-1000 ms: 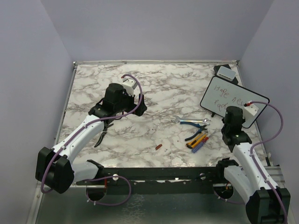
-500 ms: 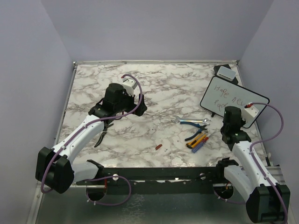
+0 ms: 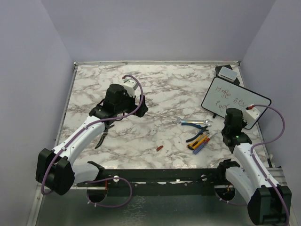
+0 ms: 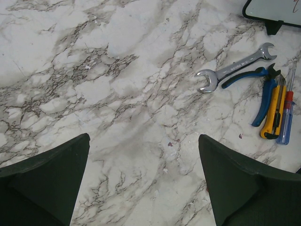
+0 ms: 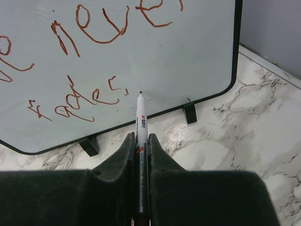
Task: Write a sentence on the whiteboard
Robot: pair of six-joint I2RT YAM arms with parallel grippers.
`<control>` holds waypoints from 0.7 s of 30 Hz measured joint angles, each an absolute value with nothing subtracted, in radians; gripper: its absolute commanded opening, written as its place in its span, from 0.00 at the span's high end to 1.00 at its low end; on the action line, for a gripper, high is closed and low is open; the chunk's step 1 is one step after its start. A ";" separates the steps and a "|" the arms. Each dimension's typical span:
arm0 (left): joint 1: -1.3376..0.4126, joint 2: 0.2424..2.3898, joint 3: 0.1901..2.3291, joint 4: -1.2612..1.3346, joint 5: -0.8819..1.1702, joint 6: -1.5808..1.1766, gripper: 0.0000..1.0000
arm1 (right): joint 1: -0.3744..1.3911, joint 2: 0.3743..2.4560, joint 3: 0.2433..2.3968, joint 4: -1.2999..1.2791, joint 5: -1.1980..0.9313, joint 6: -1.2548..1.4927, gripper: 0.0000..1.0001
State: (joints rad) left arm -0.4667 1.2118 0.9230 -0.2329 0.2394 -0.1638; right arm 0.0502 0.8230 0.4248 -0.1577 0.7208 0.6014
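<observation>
The whiteboard (image 3: 235,100) stands tilted on small black feet at the right of the table, with red handwriting in two lines. It fills the upper part of the right wrist view (image 5: 141,42), and its corner shows in the left wrist view (image 4: 275,8). My right gripper (image 3: 232,123) (image 5: 139,139) is shut on a white marker (image 5: 140,117). The marker's tip points at the board's lower part, just right of the last red letters. I cannot tell whether the tip touches. My left gripper (image 3: 118,109) (image 4: 143,139) is open and empty above bare marble at centre-left.
A wrench (image 3: 190,122), blue-handled pliers (image 3: 197,126), a yellow cutter and a screwdriver lie left of the right gripper. A small red piece (image 3: 160,148) lies near the front. A grey-white block (image 3: 228,73) sits at the back right corner. Walls close three sides.
My right gripper with the marker has shifted slightly toward the near edge, a little away from the board. The left arm has not moved.
</observation>
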 measured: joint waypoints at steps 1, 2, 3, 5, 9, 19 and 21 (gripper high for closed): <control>-0.467 1.212 0.923 -0.233 0.239 -0.163 0.01 | 0.050 0.824 0.423 -0.154 0.721 0.601 1.00; -0.467 1.212 0.923 -0.233 0.239 -0.164 0.01 | 0.050 0.824 0.423 -0.152 0.721 0.601 0.99; -0.467 1.212 0.923 -0.233 0.239 -0.164 0.01 | 0.050 0.825 0.422 -0.149 0.721 0.601 0.99; -0.467 1.212 0.923 -0.233 0.239 -0.163 0.01 | 0.050 0.825 0.422 -0.145 0.721 0.601 0.99; -0.467 1.212 0.923 -0.233 0.239 -0.164 0.01 | 0.050 0.825 0.415 -0.127 0.722 0.600 1.00; -0.467 1.193 0.918 -0.231 0.239 -0.163 0.01 | 0.050 0.825 0.405 -0.102 0.727 0.586 0.99; -0.467 1.191 0.918 -0.231 0.239 -0.163 0.01 | 0.050 0.825 0.404 -0.097 0.729 0.583 0.99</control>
